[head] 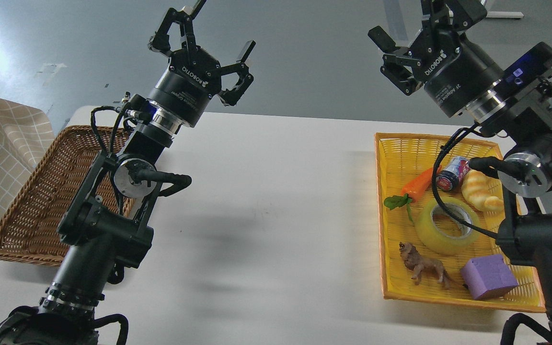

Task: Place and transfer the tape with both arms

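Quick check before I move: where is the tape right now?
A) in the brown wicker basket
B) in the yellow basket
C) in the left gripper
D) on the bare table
B: the tape lies flat in the yellow basket, between the carrot and the purple block; neither gripper holds anything.

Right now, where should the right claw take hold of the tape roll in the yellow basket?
Grip the wall of the tape, one finger in the core hole and one outside, coming from above. It lies flat with the hole up. The nearer wall seems freer; the bread toy sits beyond it.
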